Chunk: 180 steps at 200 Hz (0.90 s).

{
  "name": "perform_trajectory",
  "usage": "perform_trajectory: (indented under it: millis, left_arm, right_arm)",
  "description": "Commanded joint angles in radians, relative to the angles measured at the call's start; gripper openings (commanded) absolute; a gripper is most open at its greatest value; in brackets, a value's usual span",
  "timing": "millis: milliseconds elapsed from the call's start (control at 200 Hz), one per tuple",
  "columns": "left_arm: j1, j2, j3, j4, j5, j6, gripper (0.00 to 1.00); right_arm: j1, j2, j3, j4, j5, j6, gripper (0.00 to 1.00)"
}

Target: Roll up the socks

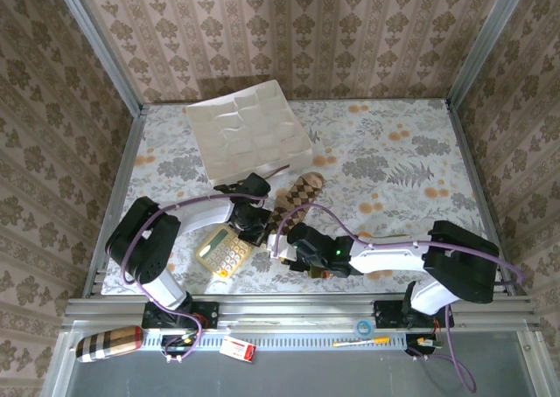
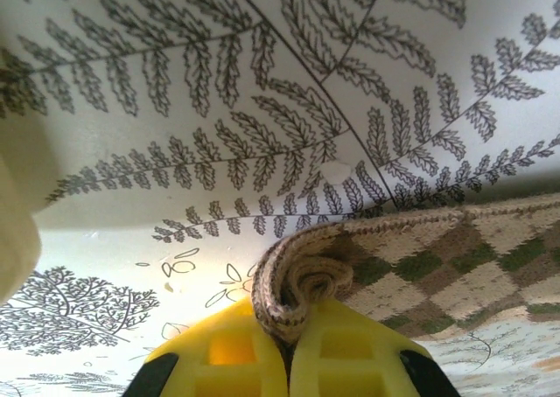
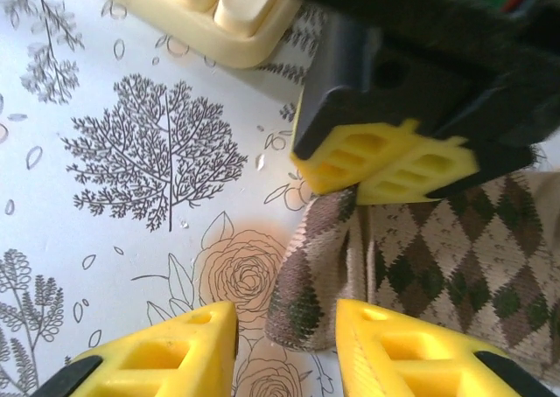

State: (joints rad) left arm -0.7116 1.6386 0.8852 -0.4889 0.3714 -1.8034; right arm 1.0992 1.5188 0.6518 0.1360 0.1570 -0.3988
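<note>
Left fingers (image 2: 306, 358) are pressed shut on the curled edge of the argyle sock (image 2: 420, 266), which bulges up between their yellow tips. Right fingers (image 3: 376, 336) stand partly apart and grip nothing; the sock's folded near end lies in the gap between them, close against one finger and clear of the other.

Largest in the scene is the table (image 1: 394, 170), covered with a flower-printed cloth. A white dimpled tray (image 1: 249, 135) lies tilted near the far edge, left of the middle. The sock runs from just beside that tray's near corner toward the near edge, about mid-table. A yellow calculator (image 1: 223, 250) lies near the near edge, just left of the sock and beside the left fingers. Past the near edge, on the metal frame, rest a plaid roll (image 1: 109, 343), a small red-and-white box (image 1: 237, 349), a pen (image 1: 359, 342) and a blue ring (image 1: 365, 329).

From above, both wrists meet over the sock's near end and hide it; only the toe half shows there. The left wrist view shows the tight curl of fabric at the pinch. The right wrist view shows the left fingers from the front, clamped on the sock just beyond the right pair, with the calculator's corner behind them.
</note>
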Motion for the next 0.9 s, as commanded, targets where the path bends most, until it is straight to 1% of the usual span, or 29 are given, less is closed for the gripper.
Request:
perform_trajectory:
  millis: [0, 125, 280, 355, 445, 475, 575, 635, 665, 685, 720, 795, 835, 895]
  left_arm:
    - [0.011, 0.027, 0.0, -0.094, -0.02, -0.027, 0.0]
    - [0.013, 0.03, 0.002, -0.091, -0.009, -0.017, 0.0]
    - [0.014, 0.029, -0.009, -0.082, 0.003, -0.013, 0.0]
    - [0.014, 0.029, -0.014, -0.072, 0.01, -0.012, 0.0]
    - [0.014, 0.027, -0.014, -0.066, 0.015, -0.009, 0.0]
    - [0.016, 0.026, -0.015, -0.065, 0.018, -0.008, 0.0]
    - [0.026, 0.006, -0.024, -0.057, 0.018, 0.003, 0.0]
    - [0.037, -0.017, -0.033, -0.049, 0.012, 0.011, 0.0]
    - [0.044, -0.033, -0.039, -0.042, 0.011, 0.013, 0.05]
    - [0.048, -0.043, -0.046, -0.032, 0.008, 0.015, 0.11]
    - [0.057, -0.063, -0.058, -0.012, 0.005, 0.019, 0.2]
    - [0.076, -0.099, -0.081, 0.055, 0.004, 0.032, 0.35]
    - [0.085, -0.111, -0.087, 0.082, 0.014, 0.04, 0.41]
    - [0.096, -0.127, -0.085, 0.106, 0.018, 0.061, 0.46]
  right_arm:
    - [0.008, 0.049, 0.026, 0.055, 0.072, -0.05, 0.35]
    - [0.007, 0.105, 0.039, 0.109, 0.12, -0.065, 0.34]
    - [0.005, 0.16, 0.086, 0.126, 0.154, -0.074, 0.33]
    - [0.003, 0.186, 0.094, 0.141, 0.182, -0.061, 0.32]
    - [-0.011, 0.208, 0.102, 0.14, 0.178, -0.033, 0.3]
    - [-0.017, 0.216, 0.108, 0.13, 0.17, -0.02, 0.28]
    - [-0.039, 0.233, 0.127, 0.077, 0.154, 0.034, 0.13]
    - [-0.06, 0.225, 0.132, 0.034, 0.109, 0.076, 0.05]
    - [-0.075, 0.218, 0.134, 0.004, 0.07, 0.102, 0.02]
    - [-0.085, 0.211, 0.135, -0.011, 0.041, 0.119, 0.0]
    - [-0.105, 0.2, 0.131, -0.032, -0.014, 0.147, 0.0]
    - [-0.152, 0.184, 0.131, -0.083, -0.153, 0.204, 0.0]
    - [-0.18, 0.183, 0.137, -0.112, -0.23, 0.235, 0.0]
    - [-0.221, 0.183, 0.14, -0.133, -0.33, 0.275, 0.0]
